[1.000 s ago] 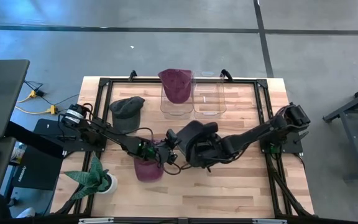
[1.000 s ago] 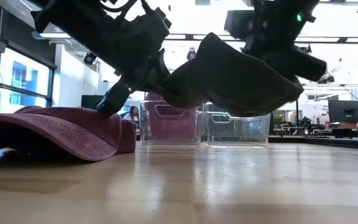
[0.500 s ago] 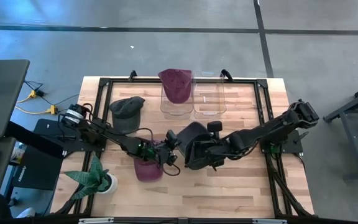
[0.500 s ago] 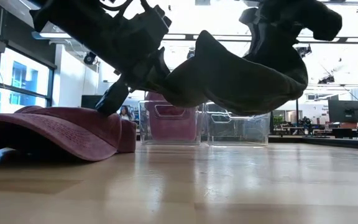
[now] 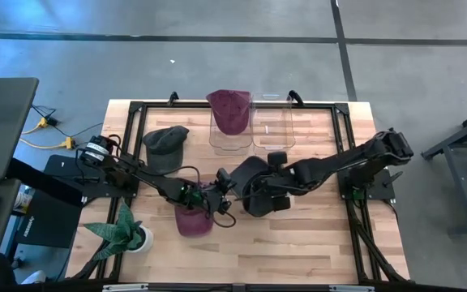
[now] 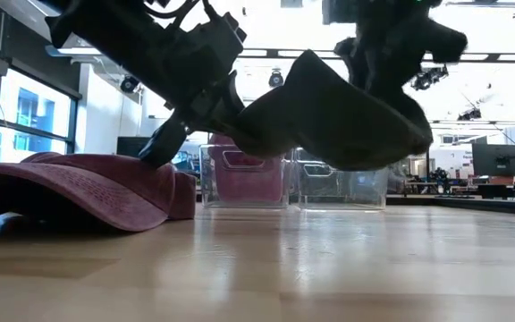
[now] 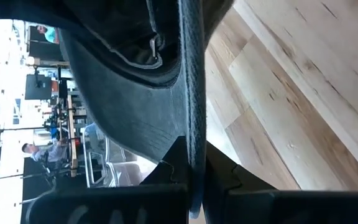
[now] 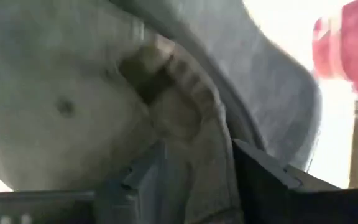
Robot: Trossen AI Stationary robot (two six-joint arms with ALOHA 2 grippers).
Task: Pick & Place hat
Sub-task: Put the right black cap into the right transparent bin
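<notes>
Above the middle of the worktop [image 5: 298, 243], a dark grey hat [image 5: 254, 185] hangs in the air between the two arms, clear of the wood in the low view. On the left wrist view, its brim edge [image 7: 193, 93] runs straight down into the narrow gap between the left fingers [image 7: 166, 167], which are pinched on it. The left gripper [image 5: 221, 195] sits at the hat's left side; the right gripper [image 5: 276, 188] meets it from the right, and its fingers [image 8: 266, 180] are opening, partly apart, at the folded cloth of the crown. Just below the left gripper a maroon hat [image 5: 193, 219] lies flat on the worktop. Another grey hat [image 5: 165, 146] rests near the back left corner, and a third maroon one [image 5: 229, 109] sits in the left of two clear bins [image 5: 272, 130] at the back edge (no writing can be read on any hat). A potted plant [image 5: 120, 234] stands at the front left.
</notes>
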